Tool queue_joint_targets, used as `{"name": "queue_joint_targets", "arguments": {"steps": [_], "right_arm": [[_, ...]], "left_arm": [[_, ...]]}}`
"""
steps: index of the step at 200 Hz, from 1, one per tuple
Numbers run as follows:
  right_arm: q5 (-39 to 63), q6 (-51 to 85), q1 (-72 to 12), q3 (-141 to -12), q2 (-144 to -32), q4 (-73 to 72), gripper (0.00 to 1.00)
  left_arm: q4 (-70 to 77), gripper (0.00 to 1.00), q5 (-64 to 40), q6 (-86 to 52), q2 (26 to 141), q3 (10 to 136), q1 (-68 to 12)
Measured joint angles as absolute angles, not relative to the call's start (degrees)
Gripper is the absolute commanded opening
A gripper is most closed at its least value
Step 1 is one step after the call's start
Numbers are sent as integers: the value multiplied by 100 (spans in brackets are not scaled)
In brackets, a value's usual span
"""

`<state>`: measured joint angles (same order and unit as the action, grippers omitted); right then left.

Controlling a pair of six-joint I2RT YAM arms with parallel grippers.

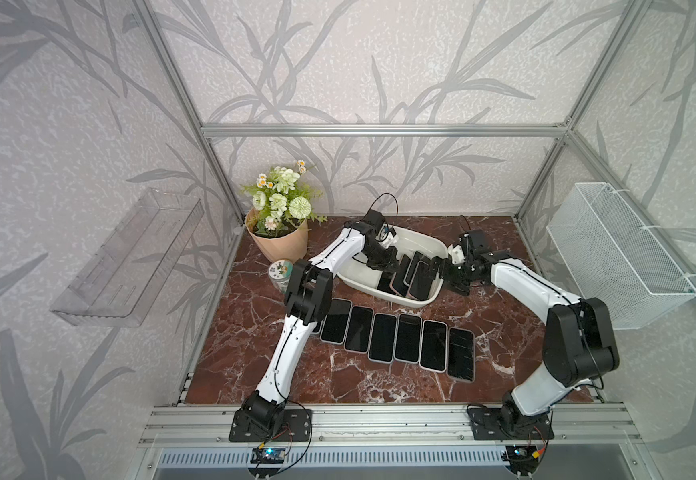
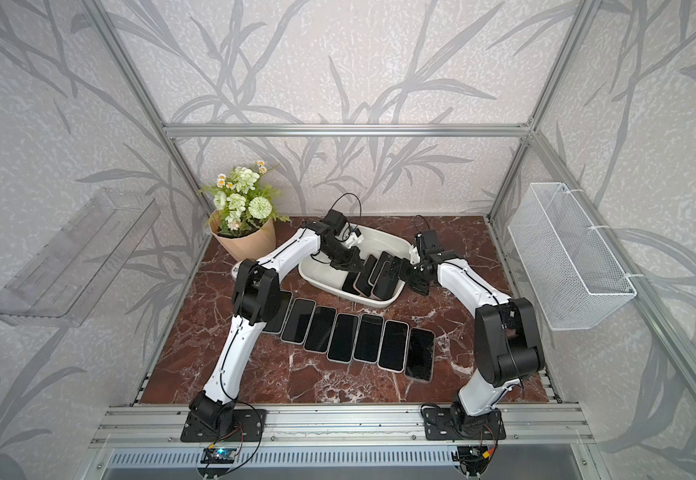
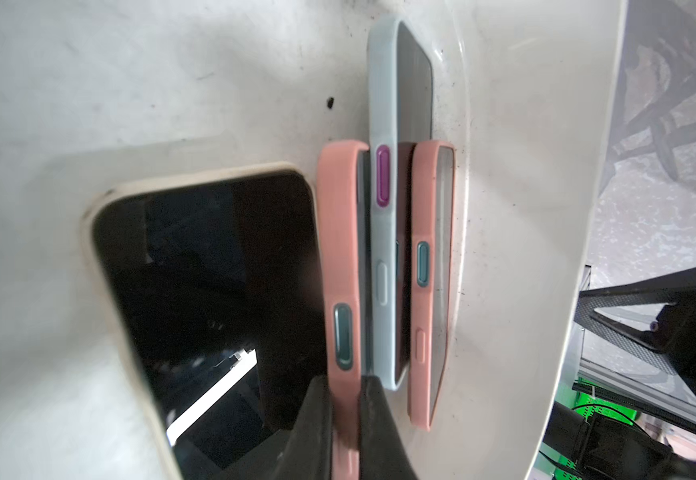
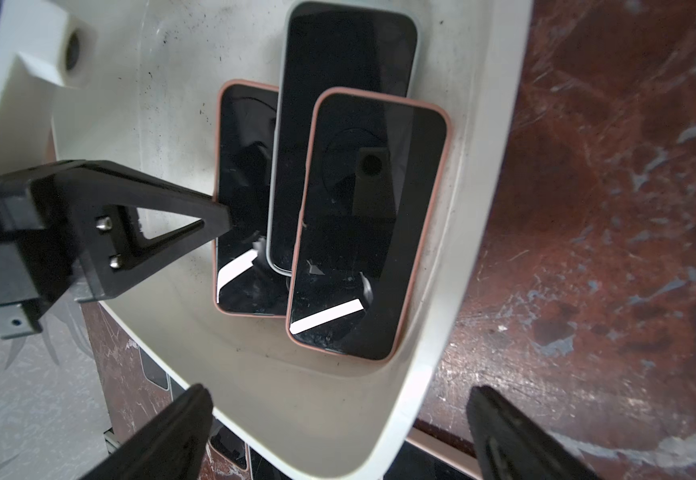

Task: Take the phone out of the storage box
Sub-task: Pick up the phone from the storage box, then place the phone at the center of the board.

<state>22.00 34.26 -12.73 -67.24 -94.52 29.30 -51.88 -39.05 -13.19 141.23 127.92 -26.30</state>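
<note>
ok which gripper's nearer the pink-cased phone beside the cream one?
Left. The left gripper is shut on that pink-cased phone; the right gripper is open at the storage box rim, clear of it.

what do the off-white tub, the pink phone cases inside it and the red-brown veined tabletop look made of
Off-white tub: looks like moulded plastic, semi-gloss, scuffed with dark specks.
Pink phone cases: probably matte silicone or soft plastic, no glare.
Red-brown tabletop: polished marble look, white veins, possibly printed.

You face pale wallpaper point(image 1: 379, 62) printed with grey leaves, framed by silver aluminium rails point(image 1: 383, 130). Your red-brown marble counter point(image 1: 504, 340) lies evenly lit.
</note>
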Motion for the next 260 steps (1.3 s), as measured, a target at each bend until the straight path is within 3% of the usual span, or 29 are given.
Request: {"name": "queue_joint_targets", "arguments": {"steps": [66,124,172,260], "right_arm": [[2895,3758,-1122,-6305,-9343,2016,99],[4493,6082,-484,-4665,-9391,-1883,99],[4982,7802,-515,-4644,-10204,-4303,85],[5210,8438,-554,-4375,-10241,-5035,73]], "left_arm": [[-4141,0,-4171,-2088,12678,11832,-2182],[-1907,0,-5089,-3640,12136,10154,-2344],[-355,0,-5450,-4770,12127,9491,-2580],[390,0,-5610,-5236,12127,9450,-2755]]}}
